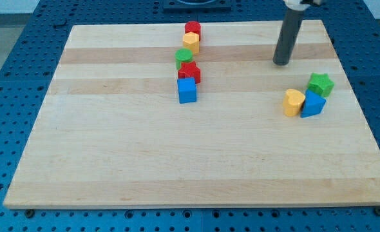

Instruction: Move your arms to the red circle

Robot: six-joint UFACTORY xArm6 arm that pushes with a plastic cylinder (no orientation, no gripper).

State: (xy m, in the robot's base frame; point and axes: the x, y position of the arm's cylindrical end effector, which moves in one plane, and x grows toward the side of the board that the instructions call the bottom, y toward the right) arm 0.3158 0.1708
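Note:
The red circle block (192,28) sits near the view's top centre of the wooden board (113,142), touching a yellow block (190,42) just below it. Further down the same column are a green round block (184,57), a red star block (190,72) and a blue cube (187,91). My tip (281,63) rests on the board at the upper right, well to the right of the red circle and a little lower in the view. It touches no block.
A cluster at the right holds a green star block (321,84), a yellow block (294,102) and a blue block (313,104), below my tip. The board lies on a blue perforated table (16,77).

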